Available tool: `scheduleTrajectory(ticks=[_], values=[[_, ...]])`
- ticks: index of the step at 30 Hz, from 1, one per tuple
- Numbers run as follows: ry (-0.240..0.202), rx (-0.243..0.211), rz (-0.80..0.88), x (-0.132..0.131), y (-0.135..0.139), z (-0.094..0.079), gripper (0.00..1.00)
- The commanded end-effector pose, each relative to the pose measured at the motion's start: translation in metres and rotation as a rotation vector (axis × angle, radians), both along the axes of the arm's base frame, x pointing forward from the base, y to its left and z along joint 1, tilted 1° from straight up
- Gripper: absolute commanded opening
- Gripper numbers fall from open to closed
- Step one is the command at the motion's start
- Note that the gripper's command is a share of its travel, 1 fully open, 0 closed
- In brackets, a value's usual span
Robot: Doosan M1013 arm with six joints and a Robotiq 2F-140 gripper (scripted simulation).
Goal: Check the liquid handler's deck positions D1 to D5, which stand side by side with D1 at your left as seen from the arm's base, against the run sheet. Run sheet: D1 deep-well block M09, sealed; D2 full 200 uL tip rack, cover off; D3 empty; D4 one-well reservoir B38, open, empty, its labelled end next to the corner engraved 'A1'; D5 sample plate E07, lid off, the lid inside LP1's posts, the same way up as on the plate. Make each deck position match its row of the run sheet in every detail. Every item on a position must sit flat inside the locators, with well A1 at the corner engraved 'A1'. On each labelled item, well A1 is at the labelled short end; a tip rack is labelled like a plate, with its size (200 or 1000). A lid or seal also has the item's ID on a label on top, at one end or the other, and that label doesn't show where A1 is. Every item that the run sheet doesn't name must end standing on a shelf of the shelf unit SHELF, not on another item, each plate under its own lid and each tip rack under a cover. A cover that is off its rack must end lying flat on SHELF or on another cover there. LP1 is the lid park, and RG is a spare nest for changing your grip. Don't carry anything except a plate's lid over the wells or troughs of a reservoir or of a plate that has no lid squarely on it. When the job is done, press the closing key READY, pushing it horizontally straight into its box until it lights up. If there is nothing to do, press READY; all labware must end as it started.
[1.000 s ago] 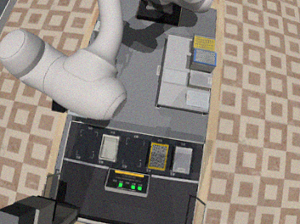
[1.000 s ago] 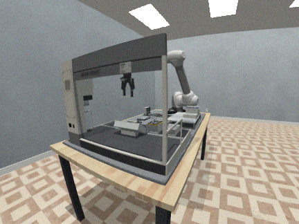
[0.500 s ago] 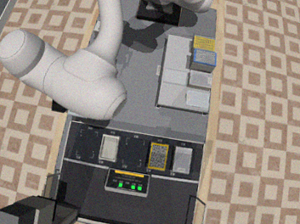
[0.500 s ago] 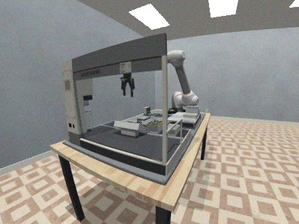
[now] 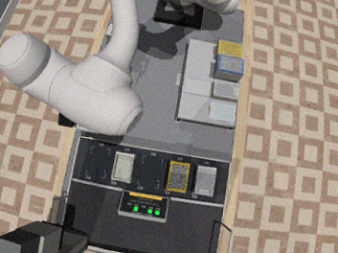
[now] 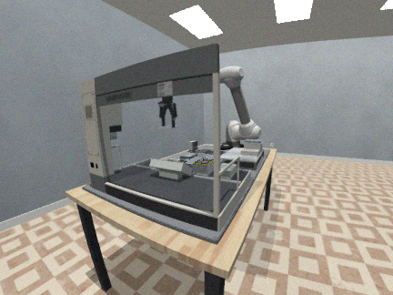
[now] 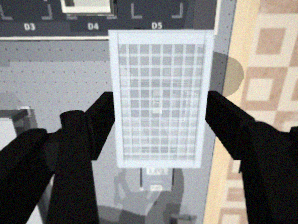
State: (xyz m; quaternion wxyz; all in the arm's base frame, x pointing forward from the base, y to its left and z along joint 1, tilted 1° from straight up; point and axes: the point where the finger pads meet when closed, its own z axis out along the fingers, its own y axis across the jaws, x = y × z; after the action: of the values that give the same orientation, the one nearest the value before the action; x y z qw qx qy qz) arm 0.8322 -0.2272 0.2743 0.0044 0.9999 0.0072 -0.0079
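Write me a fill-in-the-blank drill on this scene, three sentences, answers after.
1. The gripper is shut on a clear ____.
2. In the wrist view, the deck position engraved ____ lies just beyond the held item's far end.
3. On the deck, the tip rack has a ____ frame.

Missing words: plate; D5; yellow

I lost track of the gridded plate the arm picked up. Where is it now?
In the wrist view the gridded plate hangs between the gripper fingers, above the grey bench just short of the empty D5 nest.
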Motion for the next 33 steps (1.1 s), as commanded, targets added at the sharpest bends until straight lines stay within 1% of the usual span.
scheduleTrajectory(ticks=[1,31,33], values=[[-0.006,-0.005,0.003,-0.0010,-0.0021,0.0047,0.10],[-0.006,-0.005,0.003,-0.0010,-0.0021,0.0047,0.10],[0.000,-0.003,0.002,0.0047,-0.0011,0.0029,0.10]])
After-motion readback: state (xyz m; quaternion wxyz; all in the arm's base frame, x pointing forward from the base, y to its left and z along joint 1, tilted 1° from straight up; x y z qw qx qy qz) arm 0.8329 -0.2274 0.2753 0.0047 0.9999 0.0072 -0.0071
